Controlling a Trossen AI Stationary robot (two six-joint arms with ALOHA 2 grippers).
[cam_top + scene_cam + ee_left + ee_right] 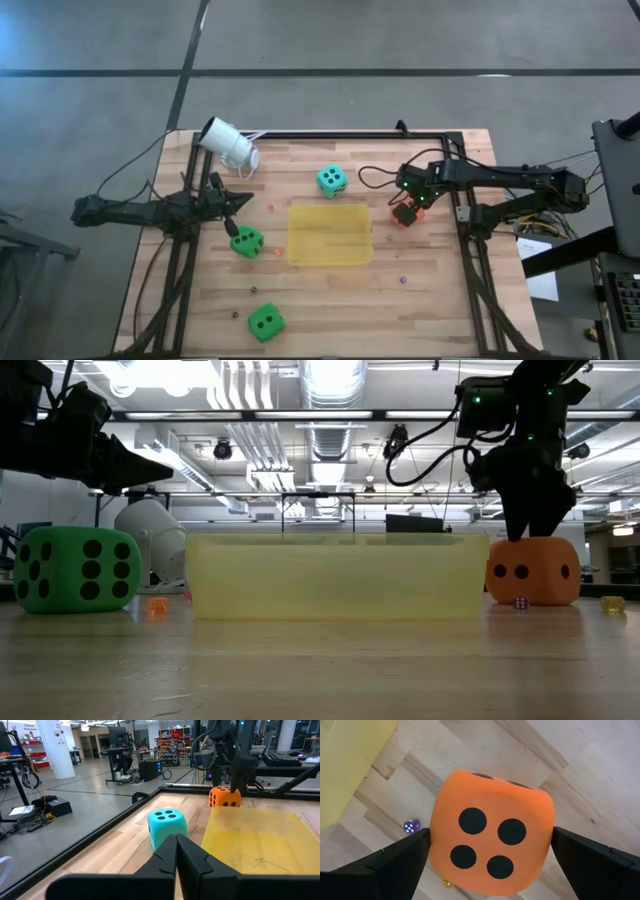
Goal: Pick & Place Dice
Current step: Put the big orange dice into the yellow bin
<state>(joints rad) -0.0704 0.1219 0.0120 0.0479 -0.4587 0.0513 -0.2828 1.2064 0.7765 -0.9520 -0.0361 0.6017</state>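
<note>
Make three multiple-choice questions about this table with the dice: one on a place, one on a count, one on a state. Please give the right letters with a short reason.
1. Where does the orange-red die stand?
A. inside the yellow tray
B. on the table beside the yellow tray
C. on top of the teal die

2. How many bright green dice are on the table?
A. one
B. two
C. four

3. How stands the right gripper?
A. open, a finger on each side of the orange-red die
B. shut, far from every die
C. shut on the teal die

Answers: 1 B, the high view shows it on wood on the tray's right-arm side. 2 B, one green die by the left gripper, another green die at the near edge. 3 A, the right wrist view shows both fingers apart around it.
</note>
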